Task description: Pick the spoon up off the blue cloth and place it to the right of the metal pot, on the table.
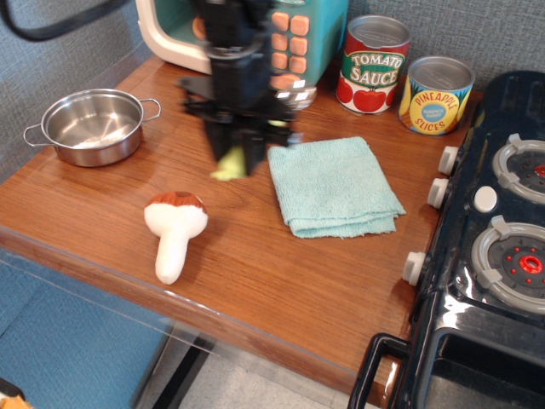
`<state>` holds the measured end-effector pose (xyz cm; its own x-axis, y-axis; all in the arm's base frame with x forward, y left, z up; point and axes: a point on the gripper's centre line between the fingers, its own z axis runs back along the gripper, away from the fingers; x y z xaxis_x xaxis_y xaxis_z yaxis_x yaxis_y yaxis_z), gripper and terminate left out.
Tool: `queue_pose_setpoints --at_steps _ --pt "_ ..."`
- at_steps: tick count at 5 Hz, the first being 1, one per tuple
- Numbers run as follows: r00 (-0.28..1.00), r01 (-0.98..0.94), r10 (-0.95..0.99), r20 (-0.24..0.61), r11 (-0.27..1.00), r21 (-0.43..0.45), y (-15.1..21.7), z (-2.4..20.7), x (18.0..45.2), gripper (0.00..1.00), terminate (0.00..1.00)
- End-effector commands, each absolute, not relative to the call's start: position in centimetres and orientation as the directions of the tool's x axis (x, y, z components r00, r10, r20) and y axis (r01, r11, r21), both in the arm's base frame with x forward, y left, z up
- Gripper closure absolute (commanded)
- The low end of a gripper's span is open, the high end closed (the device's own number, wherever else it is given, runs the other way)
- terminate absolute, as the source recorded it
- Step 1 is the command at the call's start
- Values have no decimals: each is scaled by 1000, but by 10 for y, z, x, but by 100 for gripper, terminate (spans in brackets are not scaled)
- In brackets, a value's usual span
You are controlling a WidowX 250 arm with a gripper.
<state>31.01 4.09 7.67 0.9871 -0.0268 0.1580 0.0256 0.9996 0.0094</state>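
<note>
We see the end effector [237, 160], blurred by motion, hanging above the surface [255, 256] between the metal pot [92, 126] and the blue cloth [334, 186], clamped on the spoon [228, 167]. The spoon's pale yellow-green handle pokes out below the fingers, pointing down and slightly toward the front edge; its shiny bowl seems to show near the end effector's upper right side, though blur keeps us from being sure. The spoon is clear of the cloth, which lies bare just to the right.

The pot sits well to the left, near the back left corner. We judge the drop spot, the open wood to the pot's right, lies below and a little left of the end effector, so what remains is mostly a descent and a release.

We count one spoon, one cloth, one pot, one toy mushroom [174, 228] at the front, two printed cans [407, 81] at the back, one toy microwave [238, 34], and one toy stove [494, 239] on the right.
</note>
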Motion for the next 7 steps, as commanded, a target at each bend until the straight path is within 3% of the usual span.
queue_pose_setpoints --at_steps 1,3,4,6,7 --pt "998 3 -8 65 997 77 110 64 318 100 0" --pt "997 75 -76 4 990 118 119 40 330 100 0" --pt "994 103 -107 25 986 134 116 45 331 0 0" --pt "973 123 -150 177 980 154 109 90 320 0 0" --pt "973 102 -128 192 985 141 110 94 316 0 0"
